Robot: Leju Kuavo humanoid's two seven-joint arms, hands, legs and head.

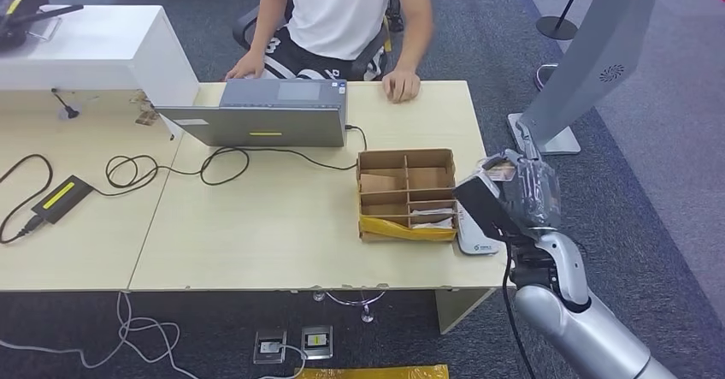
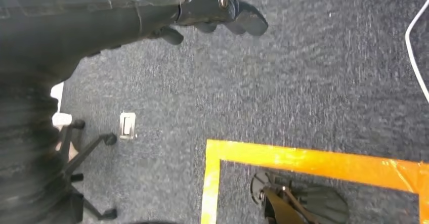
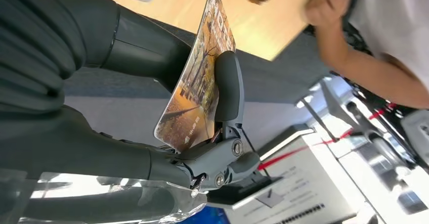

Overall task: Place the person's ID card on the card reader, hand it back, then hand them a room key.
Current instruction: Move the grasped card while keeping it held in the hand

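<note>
The right hand [image 1: 523, 192] was raised just off the right edge of the table [image 1: 282, 233], beside the card reader [image 1: 475, 235], and it gripped a card [image 3: 198, 77] between its thumb and its darker fingers [image 3: 228, 87]. In the right wrist view the card stood on edge in that grip, its printed face showing a picture in warm brown and orange tones; a finger lay along that face and the thumb pressed from behind. Whether this was the ID card or a room key could not be told from the print. The reader, a pale flat unit, lay at the table's right edge, touching the right side of a cardboard box [image 1: 407, 192] with dividers; the box's front wall was covered with yellow [image 1: 402, 228] tape. The card was held above the floor side of the reader, not resting on it. A person [image 1: 342, 11] in a white top sat across the table, one hand [image 1: 400, 85] resting on the far edge and the other beside an open laptop [image 1: 261, 112]. A cable ran from the laptop over the tabletop towards a black adapter [image 1: 60, 198] on the adjoining table to the left. The left hand [image 2: 217, 11] hung over grey carpet [image 2: 303, 82] with its fingers open and nearly straight and nothing in them, above a strip of yellow floor tape [image 2: 313, 159].
</note>
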